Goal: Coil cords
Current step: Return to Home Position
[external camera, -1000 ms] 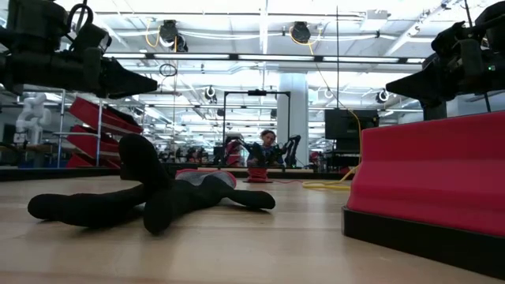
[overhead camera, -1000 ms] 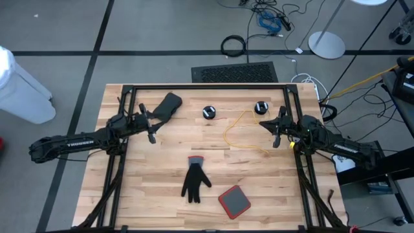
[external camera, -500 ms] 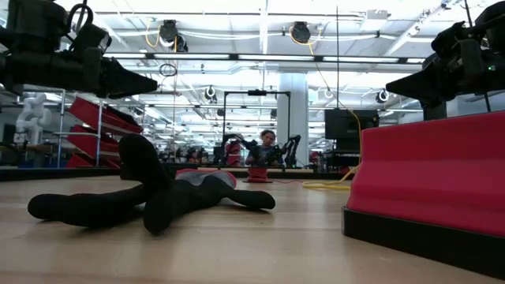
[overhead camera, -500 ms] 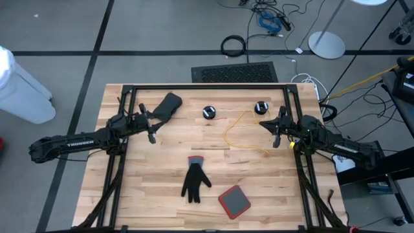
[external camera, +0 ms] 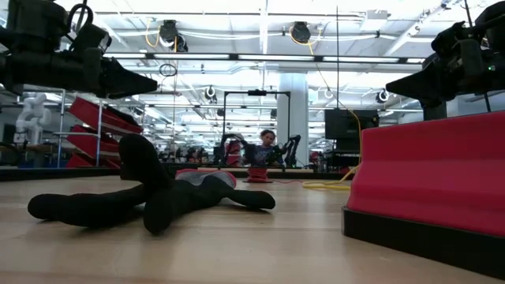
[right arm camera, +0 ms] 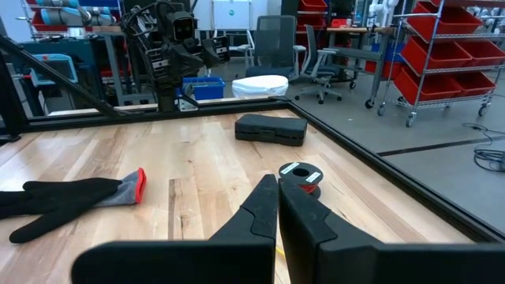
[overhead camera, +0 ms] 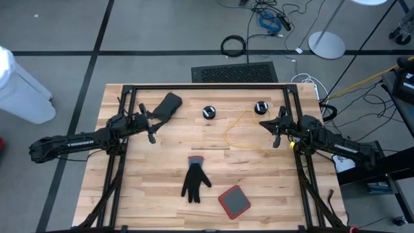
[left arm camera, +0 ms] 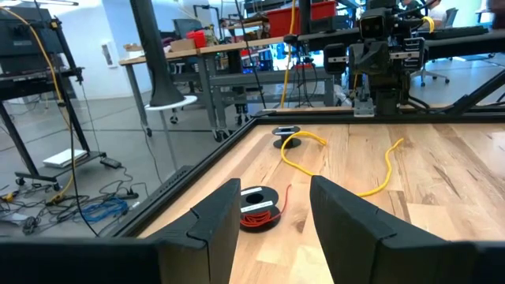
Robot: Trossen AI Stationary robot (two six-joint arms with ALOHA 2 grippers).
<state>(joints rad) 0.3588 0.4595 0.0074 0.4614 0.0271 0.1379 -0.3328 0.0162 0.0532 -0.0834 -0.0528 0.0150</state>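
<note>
Two small black round pucks lie at the far side of the table, one at the middle (overhead camera: 208, 112) and one further right (overhead camera: 261, 107). A thin yellow cord (overhead camera: 234, 129) runs from the right puck (left arm camera: 286, 130) in loose bends across the wood. The middle puck (left arm camera: 259, 209) carries red windings. My left gripper (overhead camera: 150, 124) hovers open at the table's left, level, with its fingers (left arm camera: 272, 189) pointed at the middle puck. At the right my right gripper (overhead camera: 266, 124) hovers shut (right arm camera: 278, 185), clear of the cord.
A black case (overhead camera: 168, 105) lies at the far left. A black glove with a red cuff (overhead camera: 194, 180) lies near the middle, and a red square block (overhead camera: 234, 200) sits toward the near edge. A black frame (overhead camera: 207, 87) borders the table.
</note>
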